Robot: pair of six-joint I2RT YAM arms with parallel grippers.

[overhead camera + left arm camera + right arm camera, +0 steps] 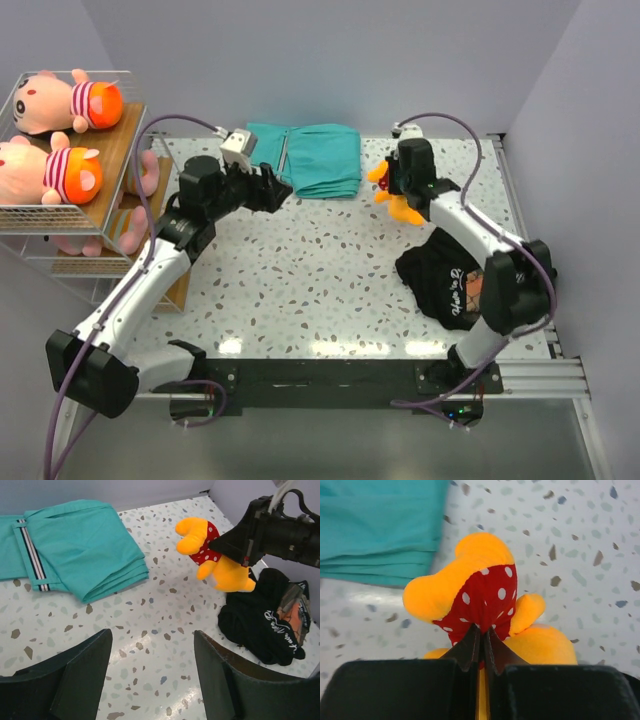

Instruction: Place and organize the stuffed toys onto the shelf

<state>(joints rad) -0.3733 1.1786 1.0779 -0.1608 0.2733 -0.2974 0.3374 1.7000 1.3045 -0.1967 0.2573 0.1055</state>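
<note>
My right gripper point(481, 632) is shut on the red dotted dress of an orange stuffed toy point(480, 590) and holds it above the table at the back right point(392, 190). It also shows in the left wrist view point(215, 555). My left gripper point(152, 665) is open and empty over the table near the back middle point(272, 188). The shelf point(110, 160) stands at the far left. Two pink toys with striped shirts point(65, 100) point(50, 172) lie on its top boards, and another point(135, 215) lies on a lower tier, partly hidden.
A folded teal cloth point(310, 155) lies at the back middle. A black garment with white lettering point(445, 275) lies at the right, under the right arm. Grey walls close in behind and on the right.
</note>
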